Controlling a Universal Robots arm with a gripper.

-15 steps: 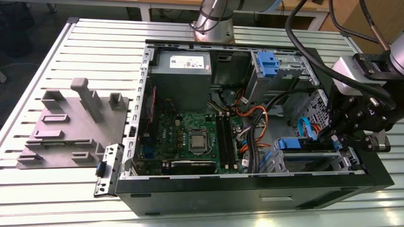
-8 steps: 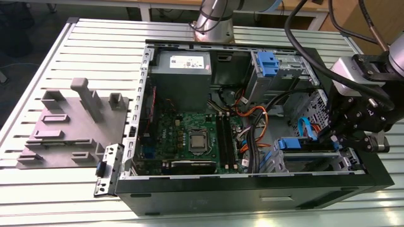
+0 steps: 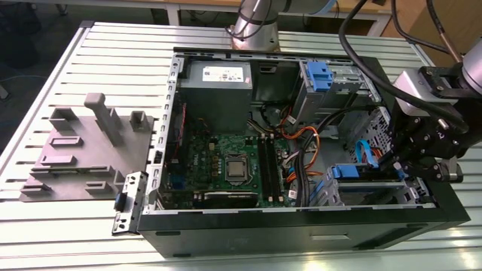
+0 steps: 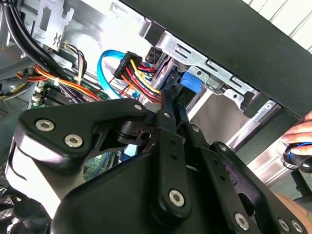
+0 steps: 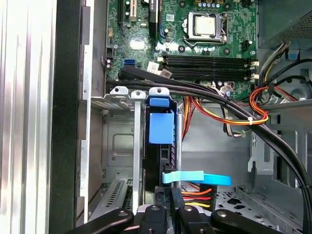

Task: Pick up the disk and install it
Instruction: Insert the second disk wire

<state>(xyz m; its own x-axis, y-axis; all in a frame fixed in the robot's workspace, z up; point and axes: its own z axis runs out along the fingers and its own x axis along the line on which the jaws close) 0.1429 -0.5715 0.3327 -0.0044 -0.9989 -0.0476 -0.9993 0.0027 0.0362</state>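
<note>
Jaws closed on disk (image 5: pixel 161 146), seated in drive cage (image 5: pixel 119 146)

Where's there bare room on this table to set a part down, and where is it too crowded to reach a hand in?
The slatted table is bare on the exterior view's left, beyond the grey fixture plate. Inside the case it is crowded: cables cross toward the drive cage, where the gripper sits.
</note>
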